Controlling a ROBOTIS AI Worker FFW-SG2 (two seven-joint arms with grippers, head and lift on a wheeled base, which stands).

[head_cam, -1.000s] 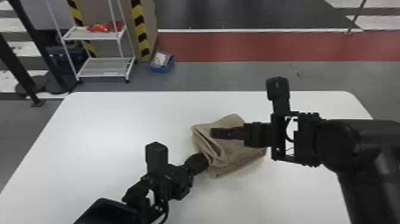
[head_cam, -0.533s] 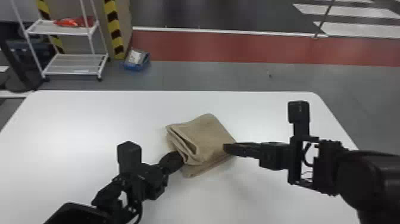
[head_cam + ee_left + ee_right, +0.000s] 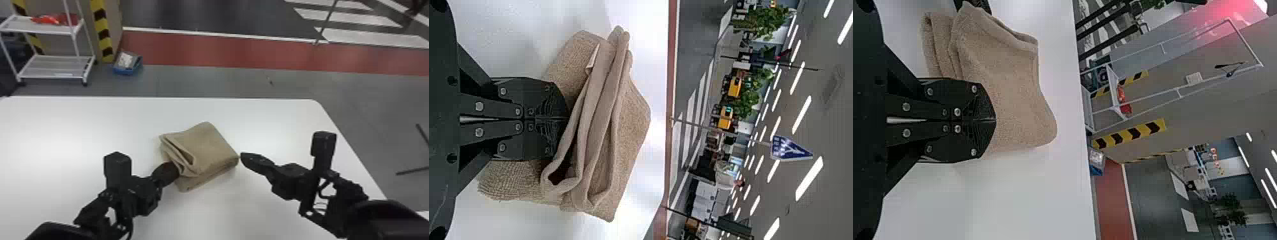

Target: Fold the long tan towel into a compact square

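From where I stand, the head view has the towel (image 3: 207,146) on the bench (image 3: 79,127), folded into a thick, slightly crooked packet between the two arms. The left fingers (image 3: 166,174) sit against its layered, loose side, I'd guess to steady the stack or tuck those edges in. The right fingers (image 3: 257,161) point at the opposite corner, where the cloth turns in a smoother fold; they look placed to square it up or press it. Their tips are at or just beside that corner; I can't tell whether they touch.

In the left wrist view, those fingers are closed flat together, and I see no cloth between them. The loose layers rise in ridges just past the tips, with a lower part of the towel reaching underneath the fingers.

In the right wrist view, that pair is closed too, apparently holding nothing. The towel spreads out beneath and beyond the tips, its rounded fold reaching past them. Closed like that, both pairs seem meant for nudging rather than gripping.
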